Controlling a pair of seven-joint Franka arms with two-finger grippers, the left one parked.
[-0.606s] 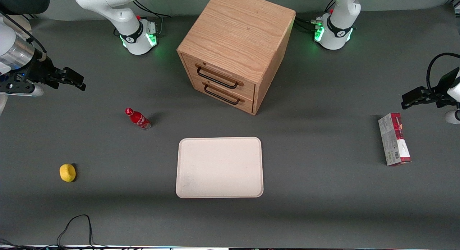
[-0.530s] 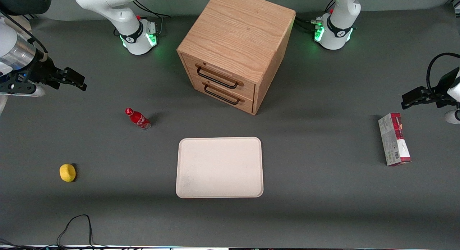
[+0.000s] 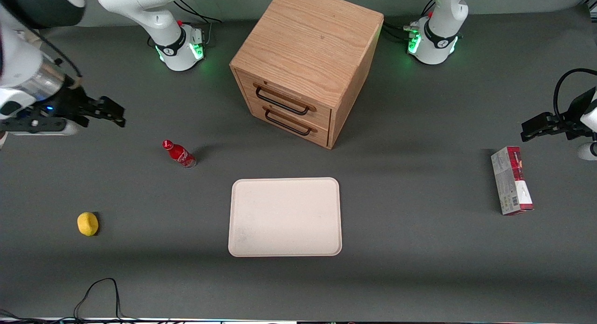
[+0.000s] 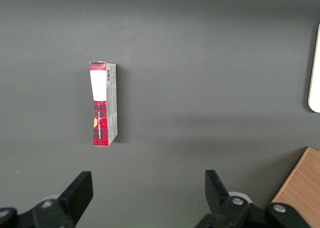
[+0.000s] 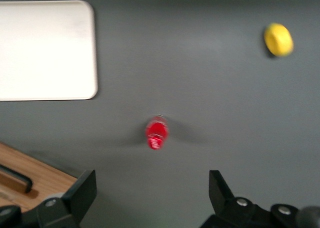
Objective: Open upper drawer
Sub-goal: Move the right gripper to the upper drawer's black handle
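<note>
The oak cube cabinet (image 3: 310,44) stands at the middle of the table's back. Its upper drawer (image 3: 284,98) is closed, with a black wire bar handle (image 3: 281,103); the matching bottom drawer (image 3: 289,121) below it is closed too. My right gripper (image 3: 119,116) hovers above the table toward the working arm's end, well away from the cabinet, open and empty. In the right wrist view its fingers (image 5: 85,190) stand wide apart above bare mat, with a corner of the cabinet (image 5: 30,180) showing.
A red bottle (image 3: 178,153) stands between my gripper and the cabinet, also in the right wrist view (image 5: 157,132). A cream tray (image 3: 285,217) lies in front of the cabinet. A yellow lemon (image 3: 87,223) lies nearer the camera. A red box (image 3: 510,180) lies toward the parked arm's end.
My right gripper has moved a little toward the cabinet and slightly nearer the camera. Nothing else has moved.
</note>
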